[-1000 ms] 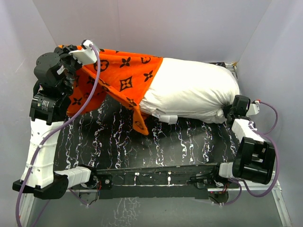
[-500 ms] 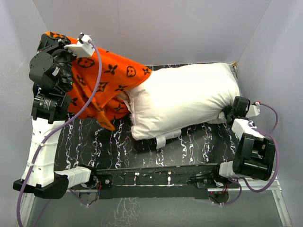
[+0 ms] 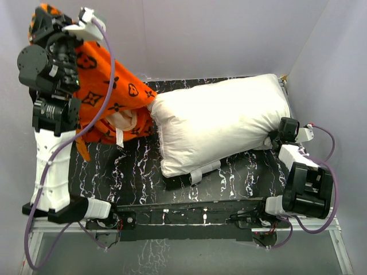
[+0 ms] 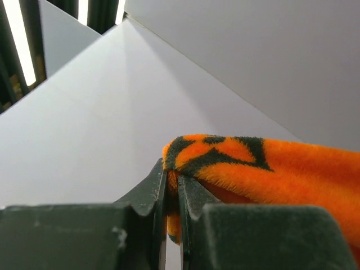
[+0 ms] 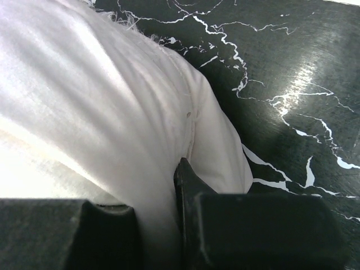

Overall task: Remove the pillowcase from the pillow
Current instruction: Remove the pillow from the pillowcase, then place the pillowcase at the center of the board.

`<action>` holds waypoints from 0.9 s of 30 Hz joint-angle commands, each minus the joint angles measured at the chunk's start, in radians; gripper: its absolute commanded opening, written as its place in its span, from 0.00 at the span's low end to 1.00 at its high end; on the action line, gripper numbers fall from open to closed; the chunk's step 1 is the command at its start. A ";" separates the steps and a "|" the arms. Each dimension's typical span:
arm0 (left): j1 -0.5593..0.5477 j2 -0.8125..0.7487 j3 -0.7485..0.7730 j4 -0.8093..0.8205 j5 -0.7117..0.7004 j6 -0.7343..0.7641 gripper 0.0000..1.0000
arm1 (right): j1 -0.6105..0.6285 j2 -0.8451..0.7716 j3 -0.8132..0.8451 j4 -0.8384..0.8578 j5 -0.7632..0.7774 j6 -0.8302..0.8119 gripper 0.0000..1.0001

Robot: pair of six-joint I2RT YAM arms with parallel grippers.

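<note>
Top external view: left jaws clamp the bright orange monogrammed plush pillowcase (image 3: 109, 94), held high at left; the plump white pillow (image 3: 223, 123) lies on the black marbled desk (image 3: 241, 172), right jaws pinching its corner.

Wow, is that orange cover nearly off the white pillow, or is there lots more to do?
Nearly there. Done: almost the whole pillow lies bare on the table. In hand: the left gripper holds the pillowcase raised, while the right gripper pinches the pillow's opposite corner. Left: the pillow's left corner sits at the case's mouth, so one last pull should probably free it.
</note>
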 commanded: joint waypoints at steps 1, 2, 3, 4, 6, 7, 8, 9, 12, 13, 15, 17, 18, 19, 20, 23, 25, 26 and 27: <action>0.006 0.089 0.242 0.203 0.113 -0.013 0.00 | -0.001 -0.019 -0.051 -0.053 0.077 0.012 0.08; 0.005 0.096 0.256 0.185 0.145 -0.017 0.00 | 0.000 -0.021 -0.059 -0.048 0.067 0.013 0.08; 0.006 0.089 0.246 0.176 0.176 -0.015 0.00 | 0.005 -0.026 -0.066 -0.041 0.065 0.013 0.08; 0.006 0.067 0.216 0.182 0.207 -0.012 0.00 | 0.017 -0.031 -0.071 -0.040 0.071 0.017 0.08; 0.006 0.020 0.134 0.193 0.274 -0.021 0.00 | 0.051 -0.043 -0.083 -0.023 0.085 0.016 0.08; 0.007 0.006 0.106 0.190 0.304 -0.040 0.00 | 0.074 -0.045 -0.086 -0.024 0.098 0.017 0.08; 0.006 -0.003 0.088 0.185 0.332 -0.063 0.00 | 0.095 -0.048 -0.085 -0.025 0.109 0.021 0.08; 0.006 -0.006 0.082 0.169 0.359 -0.094 0.00 | 0.118 -0.048 -0.083 -0.026 0.118 0.024 0.08; 0.006 -0.002 0.086 0.179 0.416 -0.197 0.00 | 0.164 -0.044 -0.079 -0.032 0.133 0.049 0.08; 0.005 0.002 0.093 0.188 0.424 -0.224 0.00 | 0.177 -0.042 -0.075 -0.032 0.135 0.051 0.08; 0.005 0.018 0.123 0.189 0.434 -0.294 0.00 | 0.212 -0.032 -0.061 -0.035 0.146 0.055 0.08; 0.006 0.025 0.143 0.137 0.466 -0.373 0.00 | 0.251 -0.023 -0.045 -0.035 0.162 0.057 0.08; 0.006 0.020 0.135 0.105 0.491 -0.418 0.00 | 0.274 -0.018 -0.036 -0.036 0.171 0.061 0.08; 0.006 0.010 0.112 0.063 0.522 -0.464 0.00 | 0.304 -0.015 -0.028 -0.036 0.180 0.068 0.08; 0.005 -0.005 0.075 0.025 0.554 -0.512 0.00 | 0.324 -0.014 -0.022 -0.036 0.187 0.074 0.08; 0.005 -0.054 -0.098 -0.057 0.627 -0.652 0.00 | 0.363 -0.020 -0.018 -0.033 0.196 0.102 0.08; 0.006 -0.074 -0.215 -0.102 0.664 -0.718 0.00 | 0.367 -0.032 -0.020 -0.035 0.201 0.106 0.08; 0.006 -0.077 -0.267 -0.132 0.685 -0.738 0.00 | 0.366 -0.043 -0.023 -0.041 0.211 0.104 0.08; 0.005 -0.077 -0.313 -0.156 0.703 -0.752 0.02 | 0.366 -0.059 -0.027 -0.045 0.227 0.096 0.08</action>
